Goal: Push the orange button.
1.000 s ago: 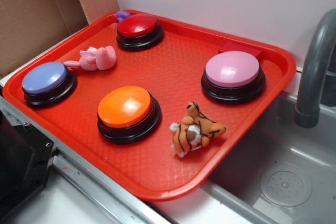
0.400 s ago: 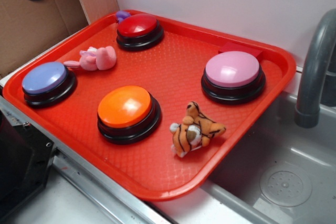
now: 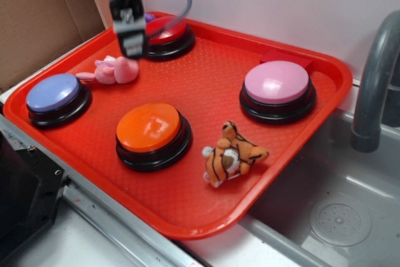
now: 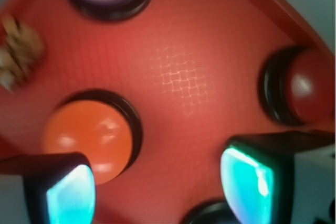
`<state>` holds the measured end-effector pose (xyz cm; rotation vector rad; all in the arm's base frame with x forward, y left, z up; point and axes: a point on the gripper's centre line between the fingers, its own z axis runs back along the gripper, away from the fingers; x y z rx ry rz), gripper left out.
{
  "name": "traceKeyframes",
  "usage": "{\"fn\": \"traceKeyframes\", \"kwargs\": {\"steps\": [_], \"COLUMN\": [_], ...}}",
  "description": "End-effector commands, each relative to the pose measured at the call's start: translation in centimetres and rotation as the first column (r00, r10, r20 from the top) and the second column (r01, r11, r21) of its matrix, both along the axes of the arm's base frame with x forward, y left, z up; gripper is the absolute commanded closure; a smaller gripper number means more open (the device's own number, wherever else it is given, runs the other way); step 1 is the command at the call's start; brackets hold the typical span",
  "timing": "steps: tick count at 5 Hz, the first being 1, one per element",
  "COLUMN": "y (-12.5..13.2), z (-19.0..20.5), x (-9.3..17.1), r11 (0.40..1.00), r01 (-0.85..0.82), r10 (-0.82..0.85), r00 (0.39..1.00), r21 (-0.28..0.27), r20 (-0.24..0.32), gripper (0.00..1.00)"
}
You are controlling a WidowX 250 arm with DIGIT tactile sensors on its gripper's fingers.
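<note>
The orange button [image 3: 149, 127], a glossy orange dome on a black base, sits at the front middle of the red tray [image 3: 206, 92]. My gripper [image 3: 132, 48] hangs over the tray's back left, between the red button [image 3: 170, 30] and the pink plush [image 3: 115, 70], well apart from the orange button. In the wrist view the orange button [image 4: 86, 135] lies at the lower left, partly behind one finger. The gripper [image 4: 157, 192] is open, its teal pads [image 4: 244, 184] wide apart with only tray between them.
A pink button [image 3: 277, 82] stands at the right, a blue button [image 3: 53, 92] at the left, and a striped plush tiger [image 3: 232, 154] just right of the orange button. A grey faucet [image 3: 375, 73] and sink [image 3: 337, 217] lie to the right. Cardboard [image 3: 37, 23] stands behind left.
My gripper has come down into the exterior view from the top left and now hangs over the tray's back left. Nothing on the tray has moved.
</note>
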<state>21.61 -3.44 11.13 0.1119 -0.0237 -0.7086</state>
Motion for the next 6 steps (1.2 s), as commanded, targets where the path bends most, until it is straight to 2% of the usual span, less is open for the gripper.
{"fn": "traceKeyframes", "kwargs": {"steps": [1,2,3,4,5,6], "y": [-5.3,-6.1,-7.5,-8.1,-7.1,-7.0], "z": [-1.7,-3.5,-5.3,-5.2,-5.4,-4.3], "x": [-0.2,-1.7,-2.1,-3.6,-5.1,-4.7], "r11": [0.877,0.895,0.887,0.880,0.905,0.897], "r01": [0.481,0.442,0.434,0.431,0.379,0.418], "r10": [-0.481,-0.441,-0.451,-0.455,-0.391,-0.419], "r00": [0.876,0.897,0.887,0.885,0.920,0.908], "r21": [0.015,-0.064,-0.155,-0.197,-0.192,-0.144], "r20": [0.044,0.018,-0.096,-0.096,-0.028,0.020], "gripper": [0.00,0.00,0.00,0.00,0.00,0.00]}}
